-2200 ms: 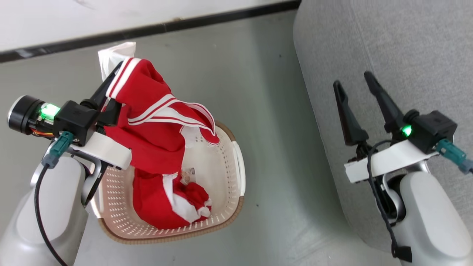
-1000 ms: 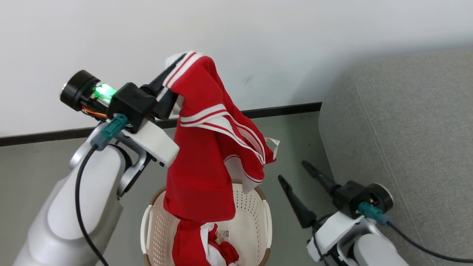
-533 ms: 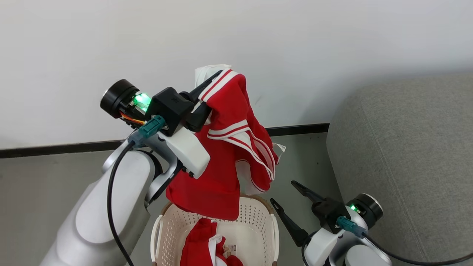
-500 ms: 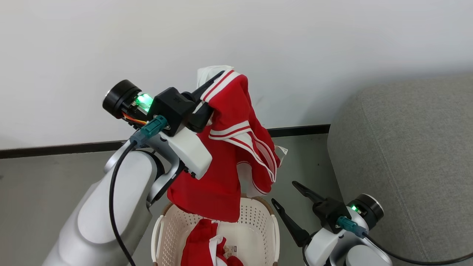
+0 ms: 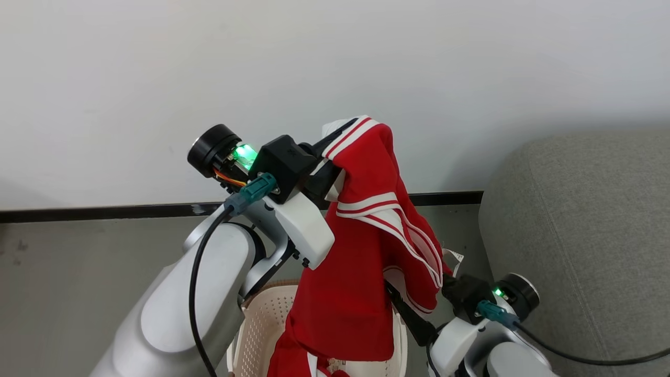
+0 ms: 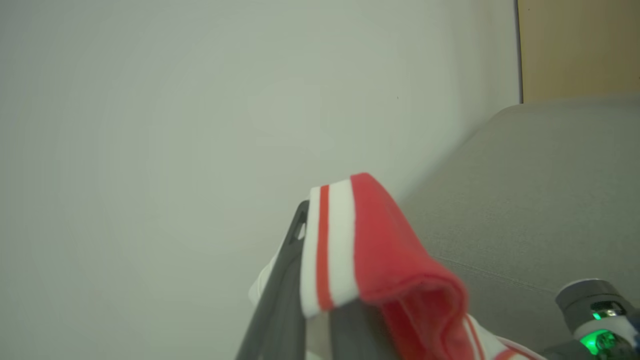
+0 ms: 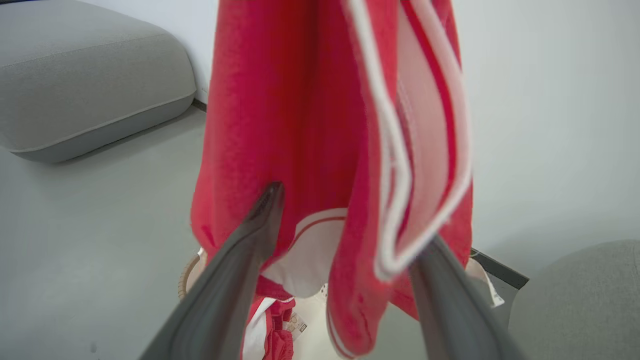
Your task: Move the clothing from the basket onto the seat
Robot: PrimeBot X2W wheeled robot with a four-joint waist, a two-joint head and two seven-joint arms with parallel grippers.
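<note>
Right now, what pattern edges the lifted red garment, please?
Soft red garment's band: white with red stripe; left wrist view.

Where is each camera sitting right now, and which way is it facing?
Head: up high, facing forward and down; both arms, left gripper shut on the clothing.
Left wrist: looks along its fingers at wall and seat.
Right wrist: looks through the open right gripper at the clothing, basket below.
Shared: clothing and seat.

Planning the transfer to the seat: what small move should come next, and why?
Probably close the right gripper: its open fingers are around the red garment, which hangs above the basket, and the seat lies to the right.
</note>
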